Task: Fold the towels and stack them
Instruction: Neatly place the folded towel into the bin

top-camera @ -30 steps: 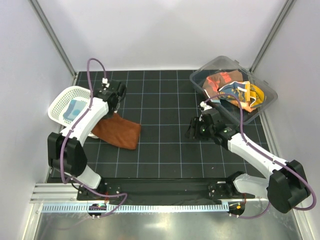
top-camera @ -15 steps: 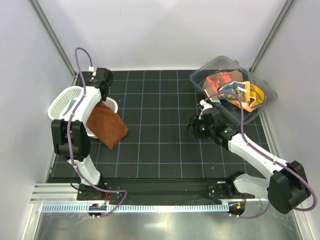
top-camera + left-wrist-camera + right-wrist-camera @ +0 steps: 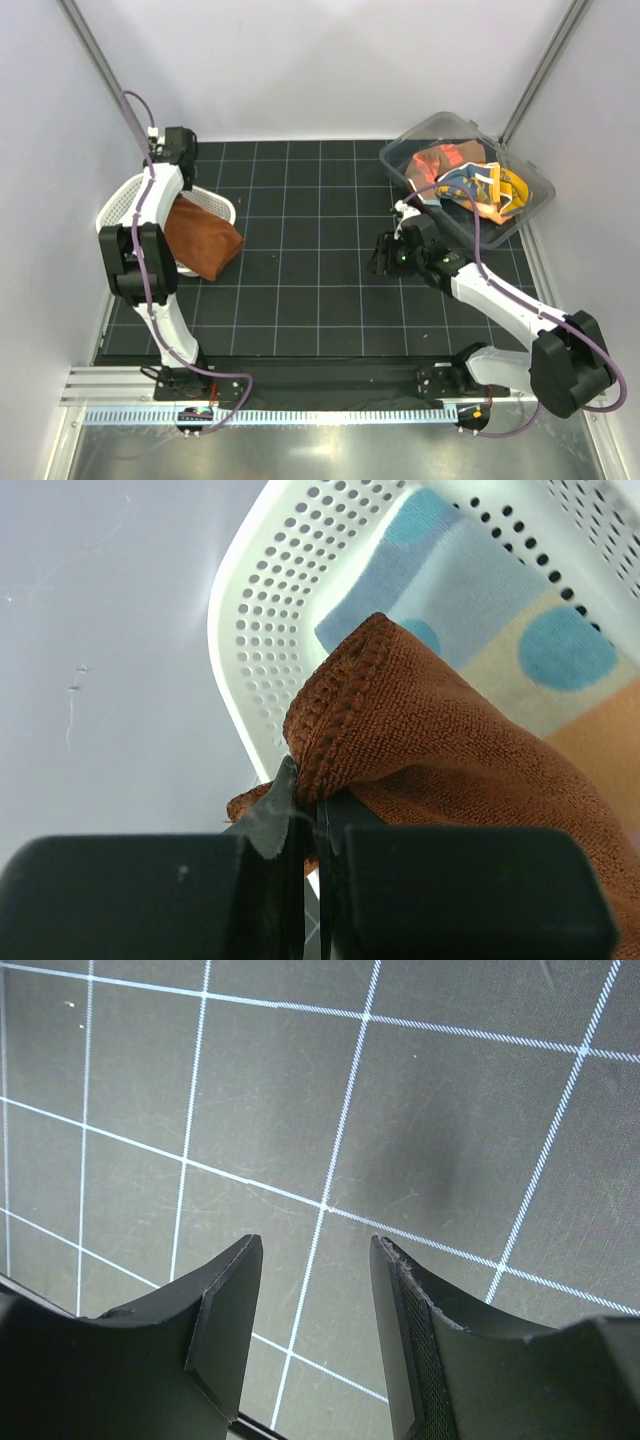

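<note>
Left gripper (image 3: 308,815): fingers pressed together on a stitched corner of the rust-brown towel (image 3: 440,750), pinching the hem just over the basket's rim.

Rust-brown towel (image 3: 203,238): bunched and hanging from that pinch. One end is up at the white mesh basket (image 3: 115,205), while the bulk is over the basket, with only its lower right edge reaching past the rim and out over the black gridded mat (image 3: 310,200).

Basket interior: the left wrist view shows a pale spotted towel (image 3: 480,600) lying flat on the floor of the basket — light blue, cream and orange panels with blue dots. The brown cloth covers part of it.

Left arm: reared up at the far left corner of the mat, with its wrist above the basket's far edge.

Right gripper (image 3: 315,1330): fingers spread with nothing between them, only bare mat and white grid lines in the gap. From above it sits low over the mat (image 3: 380,255), just left of the clear plastic bin (image 3: 540,185).

Bin contents: a loose heap of unfolded towels (image 3: 465,175) in orange, red-orange, yellow and blue, one crumpled over another.

Separation: the brown towel and basket are on the left of the mat and the bin is at the far right — well apart, with open grid between.
</note>
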You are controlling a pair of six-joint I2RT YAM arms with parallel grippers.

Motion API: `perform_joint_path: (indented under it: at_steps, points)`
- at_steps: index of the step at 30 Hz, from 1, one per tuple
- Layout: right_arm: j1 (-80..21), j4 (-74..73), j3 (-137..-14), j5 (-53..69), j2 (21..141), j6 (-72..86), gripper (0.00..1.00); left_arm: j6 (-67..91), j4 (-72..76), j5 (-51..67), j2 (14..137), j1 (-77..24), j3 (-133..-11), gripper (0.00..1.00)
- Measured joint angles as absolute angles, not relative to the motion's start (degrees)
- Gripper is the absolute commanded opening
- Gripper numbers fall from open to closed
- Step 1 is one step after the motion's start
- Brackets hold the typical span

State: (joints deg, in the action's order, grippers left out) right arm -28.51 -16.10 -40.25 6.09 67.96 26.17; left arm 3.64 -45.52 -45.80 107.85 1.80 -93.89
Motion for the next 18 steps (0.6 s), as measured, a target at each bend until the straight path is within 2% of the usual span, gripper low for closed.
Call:
perform_joint_path:
  at_steps: [18]
  points:
    - [-28.5,-16.3,-42.9,2.8,71.1,23.9,0.55,1.7,-39.9,-44.3,125.6,9.1,-103.1,0.02]
